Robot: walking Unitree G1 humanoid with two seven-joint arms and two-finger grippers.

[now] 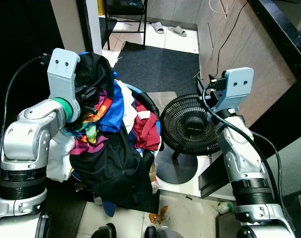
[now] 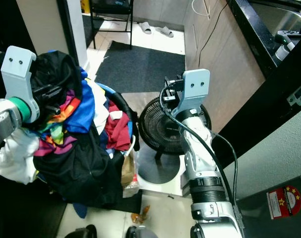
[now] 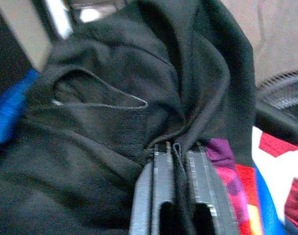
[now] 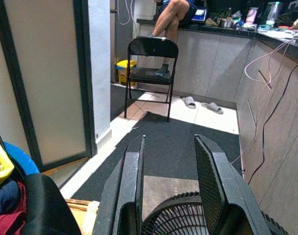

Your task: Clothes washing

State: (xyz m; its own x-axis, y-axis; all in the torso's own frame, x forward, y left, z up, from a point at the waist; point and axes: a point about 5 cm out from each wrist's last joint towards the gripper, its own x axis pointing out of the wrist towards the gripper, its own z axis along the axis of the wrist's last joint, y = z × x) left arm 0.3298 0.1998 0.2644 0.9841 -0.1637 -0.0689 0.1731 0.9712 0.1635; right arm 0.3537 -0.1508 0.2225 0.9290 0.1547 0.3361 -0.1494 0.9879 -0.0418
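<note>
— Which end effector is working, and on what?

— My left end effector (image 3: 173, 161) is pinching a fold of the black garment (image 3: 114, 98); the two fingers are pressed together with cloth between them. It is sitting at the top of the heap of clothes (image 1: 108, 134), which is piled over the laundry basket (image 1: 148, 101) on my left.

— And the right one?

— My right end effector (image 4: 171, 161) is hanging in the air with fingers apart, holding nothing, above the floor fan (image 1: 190, 124). It is well clear of the heap, so the left arm is the nearer one.

— How is the garment lying?

— It is draping down from the grip, its long axis running downward over the front of the pile toward the tiled floor (image 1: 190, 208). I judge a lift has to go up and away from the basket to free it.

— Its look?

— Dark, soft, heavily creased, with a stitched seam showing. Beneath it I am seeing a multicoloured piece (image 1: 93, 126), blue, red and white cloth. A washing machine I cannot make out.
</note>
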